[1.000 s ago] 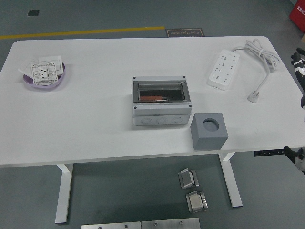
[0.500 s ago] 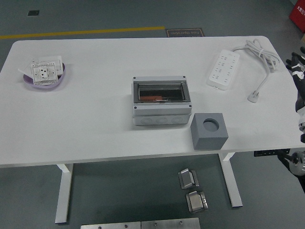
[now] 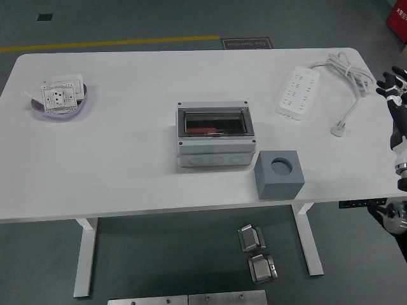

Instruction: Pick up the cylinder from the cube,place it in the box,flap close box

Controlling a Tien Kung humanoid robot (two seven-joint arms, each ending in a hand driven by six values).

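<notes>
An orange cylinder (image 3: 205, 131) lies inside the grey junction box (image 3: 215, 135) at table centre, behind its closed smoked flap. The grey cube (image 3: 279, 174), its round socket empty, sits just right of the box front. The right hand (image 3: 394, 95) hovers at the table's right edge, fingers loosely spread, holding nothing.
</notes>
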